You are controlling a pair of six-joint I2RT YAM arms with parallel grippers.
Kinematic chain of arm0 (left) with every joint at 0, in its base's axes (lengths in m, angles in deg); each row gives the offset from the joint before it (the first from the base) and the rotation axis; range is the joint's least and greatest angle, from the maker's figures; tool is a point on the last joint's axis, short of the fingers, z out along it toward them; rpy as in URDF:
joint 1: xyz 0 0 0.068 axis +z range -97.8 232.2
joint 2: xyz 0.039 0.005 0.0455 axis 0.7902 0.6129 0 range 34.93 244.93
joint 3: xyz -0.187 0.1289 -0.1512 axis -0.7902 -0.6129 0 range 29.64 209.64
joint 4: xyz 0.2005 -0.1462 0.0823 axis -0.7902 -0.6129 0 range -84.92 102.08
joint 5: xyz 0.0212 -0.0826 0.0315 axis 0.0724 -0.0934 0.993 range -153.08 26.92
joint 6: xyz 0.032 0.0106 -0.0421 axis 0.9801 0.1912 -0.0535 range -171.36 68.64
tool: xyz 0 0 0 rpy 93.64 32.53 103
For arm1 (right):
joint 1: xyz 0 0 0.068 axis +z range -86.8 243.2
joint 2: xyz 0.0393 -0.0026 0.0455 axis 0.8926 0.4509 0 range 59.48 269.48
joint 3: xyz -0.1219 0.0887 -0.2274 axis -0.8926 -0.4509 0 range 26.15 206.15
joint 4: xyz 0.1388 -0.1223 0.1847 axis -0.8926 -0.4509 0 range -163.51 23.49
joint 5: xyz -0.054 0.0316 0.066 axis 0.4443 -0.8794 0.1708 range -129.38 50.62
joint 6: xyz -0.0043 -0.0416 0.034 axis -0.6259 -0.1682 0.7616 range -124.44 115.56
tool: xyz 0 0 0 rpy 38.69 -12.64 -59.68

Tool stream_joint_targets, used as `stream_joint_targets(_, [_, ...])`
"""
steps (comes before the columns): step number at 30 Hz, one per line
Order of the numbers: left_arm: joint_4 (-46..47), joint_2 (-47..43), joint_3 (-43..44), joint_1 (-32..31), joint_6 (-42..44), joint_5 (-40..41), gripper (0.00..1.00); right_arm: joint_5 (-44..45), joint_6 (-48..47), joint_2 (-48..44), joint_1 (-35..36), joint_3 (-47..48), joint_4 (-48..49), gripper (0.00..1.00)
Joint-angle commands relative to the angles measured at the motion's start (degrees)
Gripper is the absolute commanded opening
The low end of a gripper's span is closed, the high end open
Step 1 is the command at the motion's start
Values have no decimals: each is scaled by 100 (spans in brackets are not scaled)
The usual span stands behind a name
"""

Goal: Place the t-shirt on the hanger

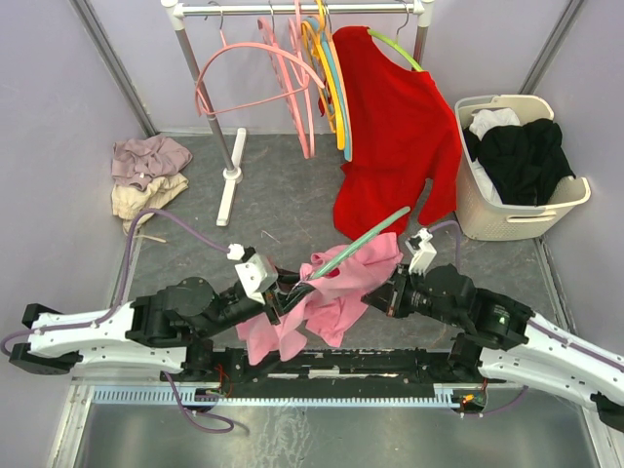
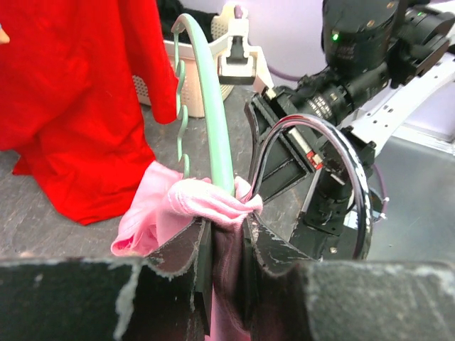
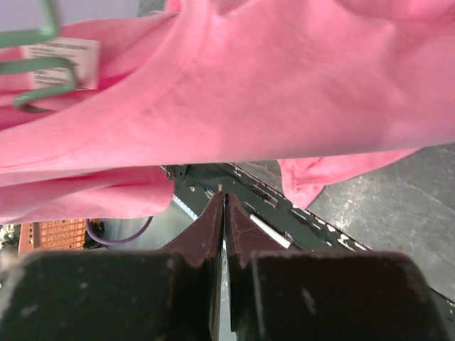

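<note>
- Left gripper [image 1: 290, 295], seen from above, clamps the hanger [image 1: 363, 240] with the t-shirt [image 1: 336, 292] bunched around it; right gripper [image 1: 388, 292] sits just beside the t-shirt.
- Left wrist: hanger and t-shirt are pinched together.
- Right wrist: fingertips closed, seemingly empty, with the t-shirt above. Shoulders not yet dressed, I judge.

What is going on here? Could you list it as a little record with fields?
Left gripper: shut on thin mint-green plastic hanger
Right gripper: shut, nothing between its fingers
Pink cotton t-shirt: bunched around the hanger's lower end
Red long-sleeved shirt: hanging on the rail
Beige plastic laundry basket: holds black and white clothes
</note>
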Motion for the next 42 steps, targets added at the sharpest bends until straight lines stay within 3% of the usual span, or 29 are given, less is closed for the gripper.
stream_joint_targets(1, [192,-9,562,-13,-11,-501,3,145,250,-457,25,-48,-228,14])
stream_joint_targets(6, [-325,171,952,-22,-69,-908,3,266,184,-307,-29,806,-1778,31])
stream_joint_targets(12, [-691,31,1234,-17,-81,-1225,3,-1179,404,-379,-701,626,-1612,39])
stream_joint_targets(22, [-979,-179,1423,-20,-87,-1664,3,-4422,1594,-180,-2644,-687,1212,49])
stream_joint_targets(28, [-1102,-156,1504,-18,-188,-2041,3,-5737,1647,1244,-3289,-381,3211,68])
stream_joint_targets(31, [-1150,-140,1557,-18,-213,-2135,3,-5974,1196,1651,-3305,38,3057,74])
stream_joint_targets(42, [-1084,-55,1567,-18,-240,-2125,3,-6507,-570,2357,-3105,870,1425,74])
